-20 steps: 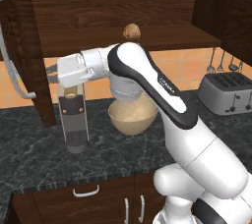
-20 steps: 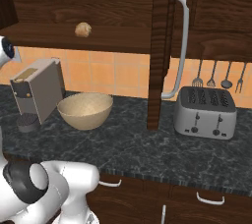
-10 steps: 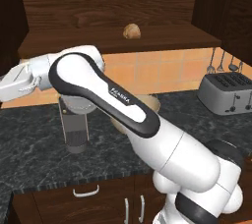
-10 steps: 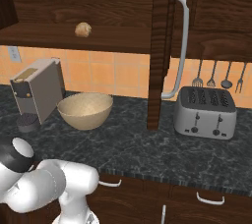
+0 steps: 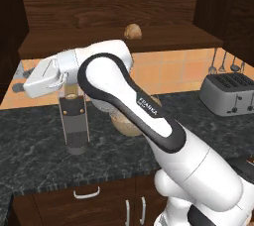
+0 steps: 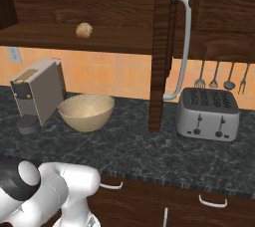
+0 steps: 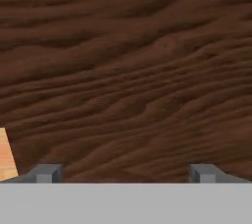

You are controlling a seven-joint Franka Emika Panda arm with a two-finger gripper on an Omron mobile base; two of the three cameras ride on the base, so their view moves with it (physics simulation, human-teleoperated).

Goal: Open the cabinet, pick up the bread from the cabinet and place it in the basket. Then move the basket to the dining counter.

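The cabinet (image 5: 74,2) stands open, its right door (image 6: 162,47) edge-on with a long silver handle (image 6: 184,47). On its shelf lies the bread (image 5: 132,31), a small tan roll (image 6: 83,30). Below it on the black granite counter sits the basket (image 6: 86,111), mostly hidden behind my arm in the left base view (image 5: 126,125). My gripper (image 5: 21,87) is far left of the bread, pointing at the dark left door (image 5: 9,36). In the hand view its fingertips (image 7: 47,173) stand wide apart, open and empty, close to dark wood (image 7: 128,70). The dining counter is out of view.
A coffee machine (image 5: 74,121) stands left of the basket, just below my hand. A silver toaster (image 6: 206,114) sits at the right, with utensils (image 6: 221,79) hanging on the orange tiled wall above it. Lower cabinets (image 6: 209,206) run beneath the counter.
My hand swung left from in front of the coffee machine, then came back a little. The left door has swung wider open. The jaws stayed open.
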